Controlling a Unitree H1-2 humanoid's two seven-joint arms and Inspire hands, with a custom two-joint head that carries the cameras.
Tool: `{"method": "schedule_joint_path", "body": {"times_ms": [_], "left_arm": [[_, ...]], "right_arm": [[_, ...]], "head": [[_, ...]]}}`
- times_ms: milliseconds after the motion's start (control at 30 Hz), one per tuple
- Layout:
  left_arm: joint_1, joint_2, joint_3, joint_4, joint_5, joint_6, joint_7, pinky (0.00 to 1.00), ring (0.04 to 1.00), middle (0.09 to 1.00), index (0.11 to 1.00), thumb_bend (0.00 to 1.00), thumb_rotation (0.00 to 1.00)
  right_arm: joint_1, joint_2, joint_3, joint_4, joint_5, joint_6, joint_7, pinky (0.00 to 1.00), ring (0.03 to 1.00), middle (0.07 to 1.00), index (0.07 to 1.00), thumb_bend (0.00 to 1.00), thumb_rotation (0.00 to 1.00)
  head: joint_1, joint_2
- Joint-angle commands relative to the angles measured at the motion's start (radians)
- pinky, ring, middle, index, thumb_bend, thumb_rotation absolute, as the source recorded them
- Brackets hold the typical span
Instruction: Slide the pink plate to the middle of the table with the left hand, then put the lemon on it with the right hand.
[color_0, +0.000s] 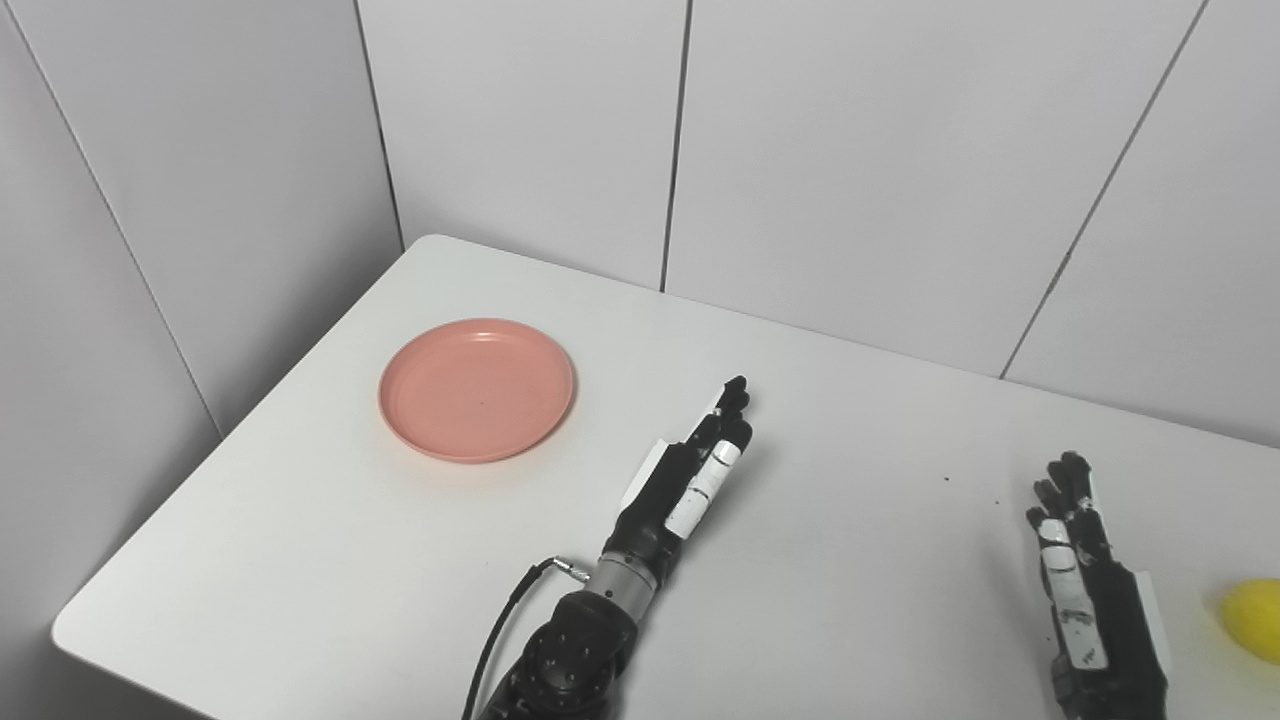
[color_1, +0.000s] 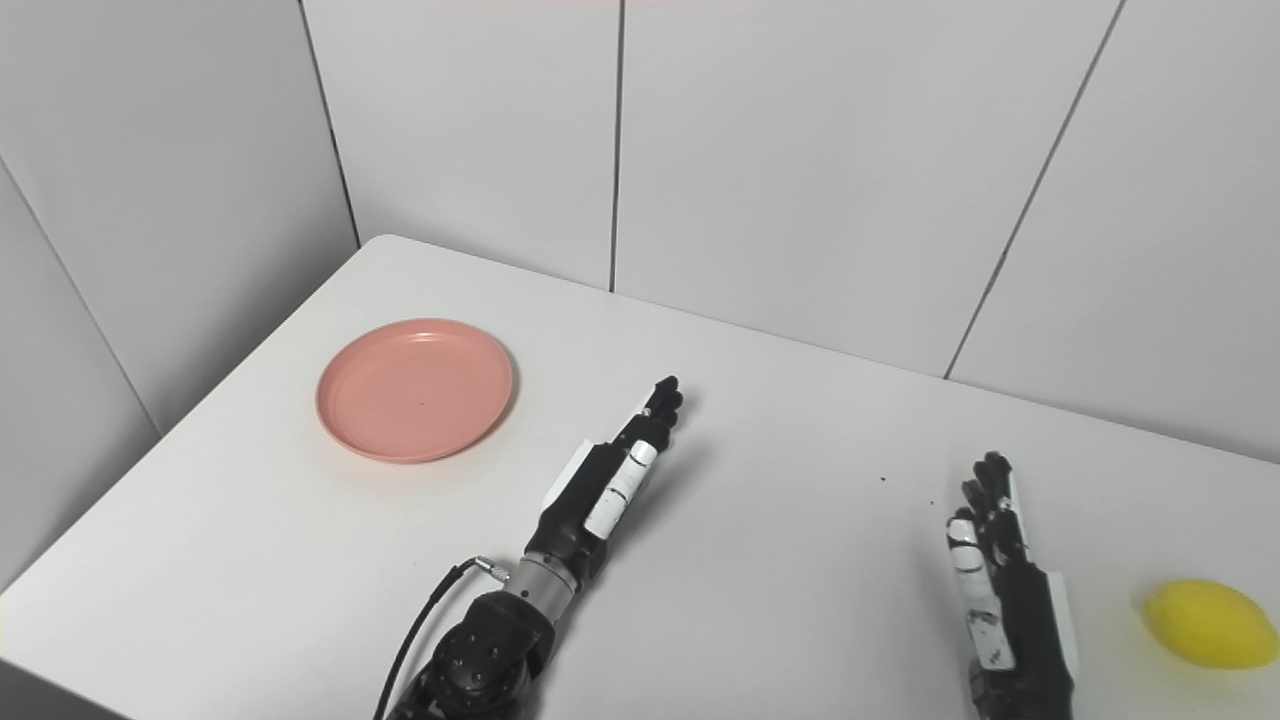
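Left forearm (color_1: 480, 645), black, with a silver wrist collar: enters from the bottom edge near centre; a black cable (color_1: 420, 625) loops off the wrist.

Left hand (color_1: 610, 470): black with white panels, stretched flat and edge-on, fingers straight, pressed side by side and pointing toward the back wall. Holds nothing. Low over the table; whether it touches the surface cannot be told.

Right hand (color_1: 1000, 590): black with white panels, at the lower right, fingers extended upward and slightly fanned, palm turned toward the left. Holds nothing. Near the lemon but apart from it.

Lemon (color_1: 1210, 623): yellow, lying on its side on the table at the far right edge, just right of the right hand, untouched.

Pink plate (color_0: 477, 390): round, shallow, raised rim, nothing in it. Sits flat on the table's left part, toward the back left corner, well apart from the left hand, which lies to its right and nearer the camera.

Table (color_1: 780, 500): white, rounded corners, a few small dark specks between the two hands.

Wall panels (color_1: 800, 150): pale grey, with dark vertical seams, behind and to the left of the table.
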Motion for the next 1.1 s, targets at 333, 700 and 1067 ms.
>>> {"method": "schedule_joint_path", "body": {"times_ms": [333,700,1067], "left_arm": [[-0.042,-0.006,-0.006,0.035,0.008,-0.082,0.017,1.00,1.000,1.000,1.000,0.66,1.00],[-0.060,0.067,0.044,-0.131,-0.051,0.047,-0.019,1.00,1.000,1.000,1.000,0.79,1.00],[-0.081,0.119,0.132,-0.266,-0.047,0.114,0.029,1.00,0.962,0.946,0.943,0.76,1.00]], "right_arm": [[0.011,-0.012,-0.013,-0.011,0.037,-0.015,0.043,1.00,1.000,1.000,1.000,0.48,0.92],[0.014,-0.005,-0.013,-0.024,0.039,-0.011,0.040,1.00,1.000,1.000,1.000,0.44,0.88],[0.016,0.004,-0.014,-0.029,0.042,-0.016,0.041,1.00,1.000,1.000,1.000,0.39,0.88]], "head": [[-0.003,-0.030],[-0.003,-0.044],[-0.004,-0.053]]}}
